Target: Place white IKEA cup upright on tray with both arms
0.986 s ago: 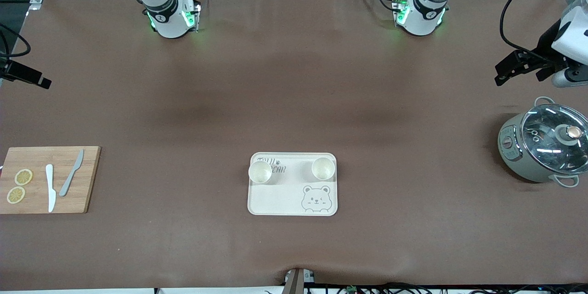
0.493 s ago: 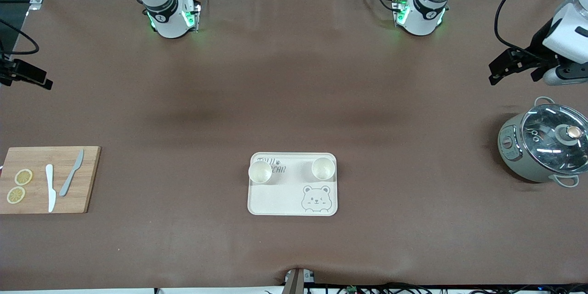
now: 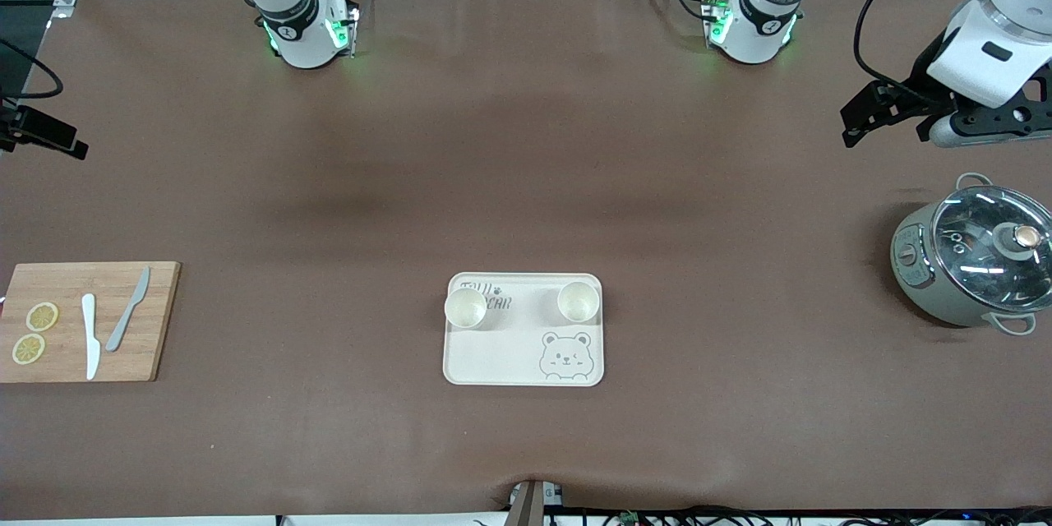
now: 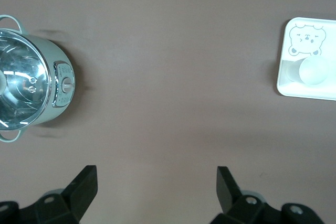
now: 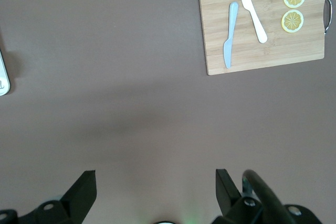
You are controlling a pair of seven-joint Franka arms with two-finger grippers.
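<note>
Brown matting covers the whole surface (image 3: 526, 181), with wide bare room around the middle. Low in the centre of the front view lies the tray (image 3: 509, 357), flat, its long axis running from one arm's end of the surface to the other. The bear face on it reads upright to the front camera. Its lettering sits along the edge farther from that camera.

Two cups stand on the tray along that farther edge, both upright with their mouths facing up. The white cup (image 3: 465, 308) is in the corner toward the right arm's end and hides part of the lettering. The second cup (image 3: 578, 301) is in the corner toward the left arm's end. They are well apart, and the nearer half of the tray is bare.

The left tool (image 3: 863, 111) hangs over bare matting at the left arm's end, in the upper part of the front view. Its fingers are spread wide and hold nothing. Lower in the frame than it sits a grey-green pot (image 3: 929, 279) with a glass lid, cut by the frame's edge.

The right tool (image 5: 153, 177) hangs over bare matting at the right arm's end, also spread and holding nothing. The front view shows only a dark piece of it at the frame's edge. Nearer the front camera lies a wooden cutting board (image 3: 156, 320), also clipped by the frame, with two knives (image 3: 90, 337) and two lemon slices (image 3: 41, 316).
</note>
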